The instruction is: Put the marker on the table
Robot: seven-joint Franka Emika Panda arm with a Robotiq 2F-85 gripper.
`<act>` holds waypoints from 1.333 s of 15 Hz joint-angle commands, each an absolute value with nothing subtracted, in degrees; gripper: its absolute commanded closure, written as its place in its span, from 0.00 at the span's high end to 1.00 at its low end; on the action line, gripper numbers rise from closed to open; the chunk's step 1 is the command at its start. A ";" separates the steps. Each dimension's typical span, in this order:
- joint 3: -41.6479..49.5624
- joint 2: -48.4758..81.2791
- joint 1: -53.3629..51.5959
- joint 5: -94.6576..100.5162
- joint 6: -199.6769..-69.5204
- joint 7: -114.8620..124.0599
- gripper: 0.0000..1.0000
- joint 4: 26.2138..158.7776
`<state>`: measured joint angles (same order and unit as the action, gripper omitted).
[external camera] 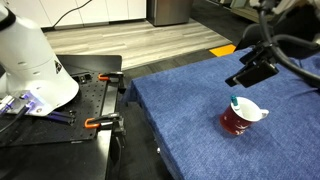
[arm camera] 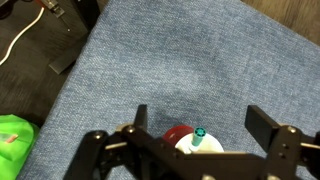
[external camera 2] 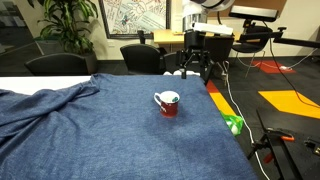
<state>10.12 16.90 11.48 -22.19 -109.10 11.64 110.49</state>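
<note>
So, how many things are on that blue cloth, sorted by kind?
Mug: 1
Marker, standing in the mug: 1
Total: 2

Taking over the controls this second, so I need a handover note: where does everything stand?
The tool is open and empty, hovering above the mug. The marker stands in the mug, teal tip up; the mug sits on the table. Done: nothing grasped yet. Left: descend, grip the marker, lift it out, lay it on the table.
</note>
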 commanded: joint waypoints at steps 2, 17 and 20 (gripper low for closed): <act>9.73 22.10 12.57 -26.82 -107.94 14.12 1.00 105.53; 9.70 30.86 13.86 -30.18 -114.85 17.56 0.82 101.50; 9.57 31.99 13.78 -30.03 -116.16 18.37 0.63 100.92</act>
<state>10.09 30.77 13.53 -30.07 -115.00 16.06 102.59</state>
